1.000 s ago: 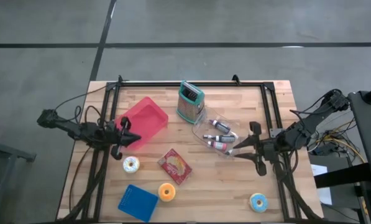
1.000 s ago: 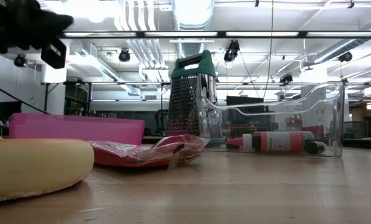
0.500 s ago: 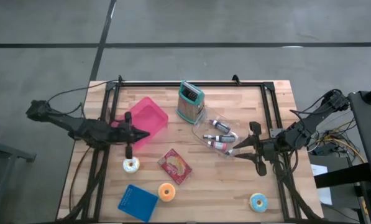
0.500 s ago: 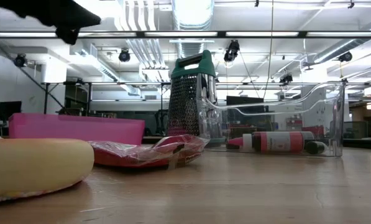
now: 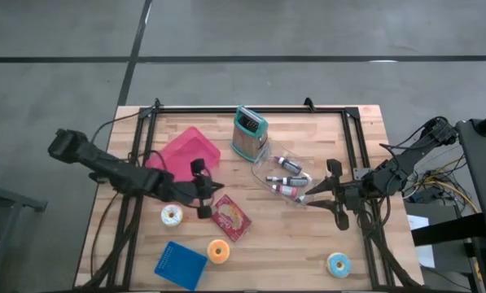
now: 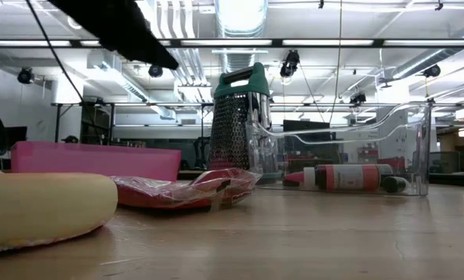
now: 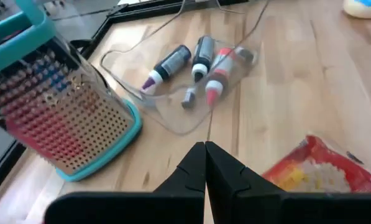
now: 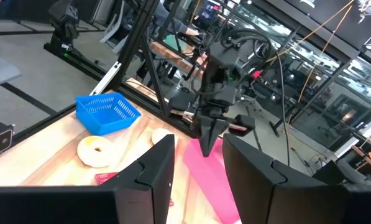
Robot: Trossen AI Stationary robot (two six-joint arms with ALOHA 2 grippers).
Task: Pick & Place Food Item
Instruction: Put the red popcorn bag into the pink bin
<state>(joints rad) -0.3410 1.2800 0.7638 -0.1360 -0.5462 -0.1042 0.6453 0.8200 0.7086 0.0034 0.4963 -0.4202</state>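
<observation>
Wooden butcher-block table (image 5: 308,252) seen from above, with two dark arms reaching in from its side edges. Since half a second ago the left gripper (image 5: 213,198) has moved from beside the pink plastic bin (image 5: 186,155) toward the table's middle; it now hangs just beside the red crinkly food packet (image 5: 229,217), jaws pressed together. The right gripper (image 5: 304,194) has not moved: it waits near the right edge, jaws apart, next to the clear plastic tray (image 5: 269,169).

Counted across the table: three ring doughnuts, one white-iced (image 5: 171,215) and one yellow (image 5: 218,251) near the front edge, one blue-iced (image 5: 338,264) at the front right corner; three small bottles (image 5: 285,177) lying in the clear tray; one teal-handled metal box grater (image 5: 248,133) near the back edge; one blue mesh basket (image 5: 181,264) at the front left.
</observation>
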